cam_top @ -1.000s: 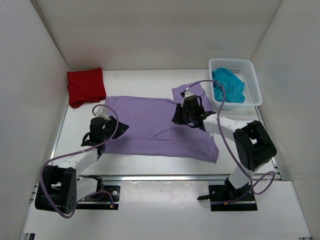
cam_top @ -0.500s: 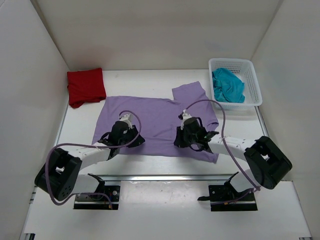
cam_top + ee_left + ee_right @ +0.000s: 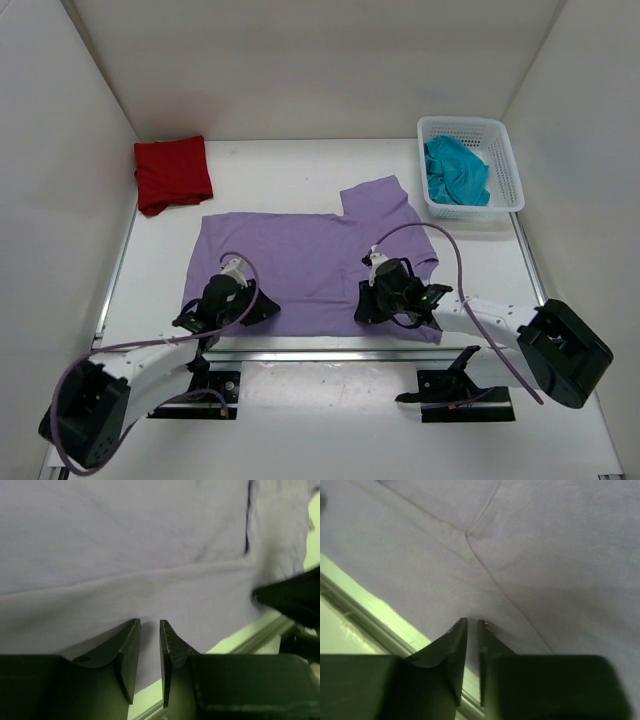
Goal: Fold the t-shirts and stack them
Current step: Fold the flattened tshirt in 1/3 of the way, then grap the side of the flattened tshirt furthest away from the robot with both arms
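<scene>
Across the middle of the worktop [image 3: 290, 175], spread flat and lengthwise left to right: the lavender t-shirt [image 3: 300, 260]. One short sleeve [image 3: 378, 200] jutting toward the far side near the basket; near hem right at the worktop's near edge, beside the metal rail [image 3: 330, 347]. Mostly smooth, with a few shallow creases in both wrist views.

Low at that near hem, over the left part of the shirt: the left gripper [image 3: 150, 622]. Closed down to a thin slit, lavender cloth between the tips, a soft ridge of fabric running sideways just beyond them. Not clamped on the hem, by the look of the left wrist view. At the right edge of that view, a blurred black shape, not identifiable.

Low at the same hem but further right, below the sleeve: the right gripper [image 3: 472, 621]. Likewise nearly closed over the lavender cloth, pale worktop showing just past the hem on the left of that view.

In the far left corner, folded into a compact block and well apart from the lavender one: the red t-shirt [image 3: 172, 172]. At the far right, bunched and unfolded inside the white mesh basket [image 3: 507, 165]: the teal t-shirt [image 3: 457, 172]. Basket just beside the lavender sleeve, not visibly touching it.
</scene>
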`<state>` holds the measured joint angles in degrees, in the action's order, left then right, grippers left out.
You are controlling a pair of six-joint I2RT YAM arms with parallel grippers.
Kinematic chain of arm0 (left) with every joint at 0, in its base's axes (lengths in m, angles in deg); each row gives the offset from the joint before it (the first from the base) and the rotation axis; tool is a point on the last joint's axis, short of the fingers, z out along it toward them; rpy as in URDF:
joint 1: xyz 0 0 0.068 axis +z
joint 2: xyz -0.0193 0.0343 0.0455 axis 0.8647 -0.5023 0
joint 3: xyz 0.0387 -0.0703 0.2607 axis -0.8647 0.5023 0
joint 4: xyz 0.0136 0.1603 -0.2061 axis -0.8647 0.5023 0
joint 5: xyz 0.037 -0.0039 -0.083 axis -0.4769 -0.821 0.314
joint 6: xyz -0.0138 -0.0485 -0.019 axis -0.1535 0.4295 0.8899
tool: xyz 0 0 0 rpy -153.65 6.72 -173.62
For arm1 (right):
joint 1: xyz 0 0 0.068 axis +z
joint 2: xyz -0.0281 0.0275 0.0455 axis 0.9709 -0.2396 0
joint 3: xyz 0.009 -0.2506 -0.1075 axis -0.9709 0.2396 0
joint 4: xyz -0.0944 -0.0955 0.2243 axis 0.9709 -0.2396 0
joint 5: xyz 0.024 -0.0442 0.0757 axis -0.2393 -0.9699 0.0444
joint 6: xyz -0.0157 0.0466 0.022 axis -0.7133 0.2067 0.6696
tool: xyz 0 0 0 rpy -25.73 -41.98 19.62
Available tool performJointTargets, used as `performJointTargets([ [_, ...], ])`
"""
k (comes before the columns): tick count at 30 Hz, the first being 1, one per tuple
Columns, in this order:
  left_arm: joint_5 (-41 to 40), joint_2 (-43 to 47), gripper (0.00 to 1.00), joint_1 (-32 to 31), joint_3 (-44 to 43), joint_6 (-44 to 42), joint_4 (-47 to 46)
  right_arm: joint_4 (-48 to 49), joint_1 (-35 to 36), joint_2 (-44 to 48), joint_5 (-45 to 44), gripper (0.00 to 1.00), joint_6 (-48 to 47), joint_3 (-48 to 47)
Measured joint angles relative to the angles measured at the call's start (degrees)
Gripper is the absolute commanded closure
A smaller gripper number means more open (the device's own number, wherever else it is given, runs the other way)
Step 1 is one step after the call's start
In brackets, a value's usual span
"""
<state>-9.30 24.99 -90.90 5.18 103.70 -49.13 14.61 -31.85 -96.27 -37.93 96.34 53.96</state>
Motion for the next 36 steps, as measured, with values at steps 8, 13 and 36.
performJointTargets([
  [8,1.4,-4.0,0.71,20.7,-22.9,-5.1,10.6,-5.4,-8.4,5.4,4.1,0.92,-3.5,-5.3],
  [13,-0.9,-22.5,0.69,30.1,-39.9,-5.8,5.1,-2.9,-9.6,5.5,4.7,0.97,-4.3,-7.7],
  [36,-9.0,-56.8,0.53,37.2,-62.8,-14.5,15.6,2.8,-10.0,10.3,8.9,0.95,-1.7,2.7],
])
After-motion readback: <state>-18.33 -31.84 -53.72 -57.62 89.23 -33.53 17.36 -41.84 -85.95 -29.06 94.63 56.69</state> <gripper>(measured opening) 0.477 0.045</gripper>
